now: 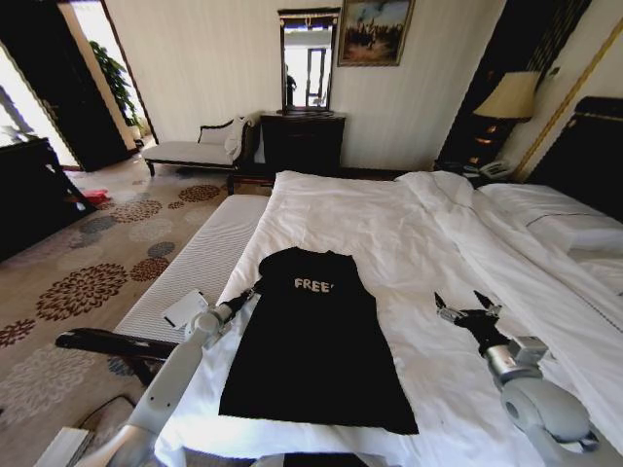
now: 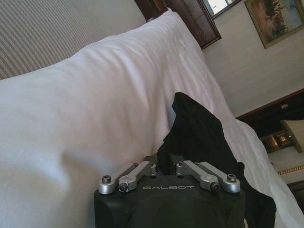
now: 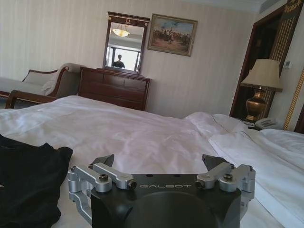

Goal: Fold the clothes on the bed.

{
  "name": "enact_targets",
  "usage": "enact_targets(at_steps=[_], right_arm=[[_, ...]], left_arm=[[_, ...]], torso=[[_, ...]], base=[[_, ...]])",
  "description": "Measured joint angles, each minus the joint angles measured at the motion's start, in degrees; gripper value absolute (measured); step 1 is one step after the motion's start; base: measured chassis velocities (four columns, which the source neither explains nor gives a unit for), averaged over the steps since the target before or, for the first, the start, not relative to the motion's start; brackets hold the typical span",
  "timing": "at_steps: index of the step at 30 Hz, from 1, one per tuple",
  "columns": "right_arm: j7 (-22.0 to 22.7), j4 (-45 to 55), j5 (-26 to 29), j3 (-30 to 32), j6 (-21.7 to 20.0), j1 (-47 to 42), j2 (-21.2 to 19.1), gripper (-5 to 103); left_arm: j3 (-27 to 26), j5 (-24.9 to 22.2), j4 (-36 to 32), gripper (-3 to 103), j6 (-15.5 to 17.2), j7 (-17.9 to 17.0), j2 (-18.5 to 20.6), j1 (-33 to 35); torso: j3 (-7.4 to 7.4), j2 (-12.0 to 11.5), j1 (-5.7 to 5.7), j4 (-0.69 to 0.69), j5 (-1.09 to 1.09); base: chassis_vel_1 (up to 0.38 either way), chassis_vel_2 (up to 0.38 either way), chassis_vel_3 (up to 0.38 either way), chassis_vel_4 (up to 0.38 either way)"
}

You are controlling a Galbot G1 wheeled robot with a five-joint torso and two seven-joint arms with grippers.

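The clothes are one black T-shirt [image 1: 311,350] with pale "FREE" lettering. It lies flat near the foot of the bed [image 1: 389,224], on the white duvet, with its sleeves tucked in. My left gripper [image 1: 248,295] is at the shirt's left shoulder edge. In the left wrist view this gripper [image 2: 165,164] is shut on a raised fold of the black T-shirt [image 2: 199,133]. My right gripper [image 1: 467,304] hovers open over bare duvet to the right of the shirt. In the right wrist view its jaws [image 3: 160,160] stand wide apart with nothing between them, and the shirt [image 3: 28,180] lies off to one side.
A striped white bench [image 1: 195,263] runs along the bed's left side. Pillows [image 1: 565,219] and a dark headboard [image 1: 589,146] are at the right. A dark dresser with mirror [image 1: 302,141] stands at the far wall, and a lamp [image 1: 511,97] at the back right.
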Motion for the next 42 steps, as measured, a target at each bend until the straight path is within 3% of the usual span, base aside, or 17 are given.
enact_targets(at_steps=[3,7,18,25,42], right_arm=[[0.0,0.0,0.1,-0.3,0.0,0.3,0.0,100],[0.1,0.2,0.0,-0.6,0.0,0.1,0.3,100],[0.0,0.6,-0.1,-0.3,0.1,-0.6,0.8,100],[0.0,0.3,-0.1,-0.9,0.2,0.1,1.0,100],[-0.1,-0.1,-0.3,-1.5,0.4,0.7,0.9,100]], left_arm=[[-0.2,0.2,0.0,5,-0.1,0.0,0.2,0.2],[-0.6,0.6,0.3,0,-0.5,0.1,0.2,0.3],[-1.7,1.3,-0.2,0,-1.1,0.4,1.0,-0.2],[-2.9,1.1,-2.5,0,-1.2,0.2,4.5,0.6],[-4.5,0.6,-5.2,0,-1.1,-0.3,6.8,1.5]], torso=[[0.0,0.0,0.0,0.01,0.0],[0.0,0.0,0.0,0.0,0.0],[0.0,0.0,0.01,-0.02,0.0],[0.0,0.0,0.0,0.01,0.0],[0.0,0.0,0.0,0.0,0.0]], base=[[0.0,0.0,0.0,0.0],[0.0,0.0,0.0,0.0],[0.0,0.0,0.0,0.0],[0.0,0.0,0.0,0.0],[0.0,0.0,0.0,0.0]])
